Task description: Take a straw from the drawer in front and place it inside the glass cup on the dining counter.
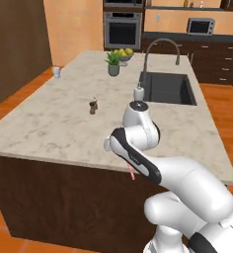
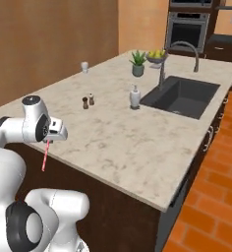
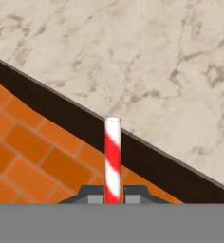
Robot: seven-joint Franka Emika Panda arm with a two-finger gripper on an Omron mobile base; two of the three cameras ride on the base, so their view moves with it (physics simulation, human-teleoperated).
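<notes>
Gripper [image 3: 112,198] clamps one straw [image 3: 112,159] (striped) — one glass cup [image 1: 56,72] apart.

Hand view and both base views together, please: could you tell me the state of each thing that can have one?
Tool: shut on the straw.
Red-and-white striped straw: held, hanging below the tool beside the counter edge.
Small clear glass cup: upright at the left edge, no straw in it.
Cream marbled dining counter: bare near the arm.
White soap dispenser bottle: upright by the dark sink.
</notes>
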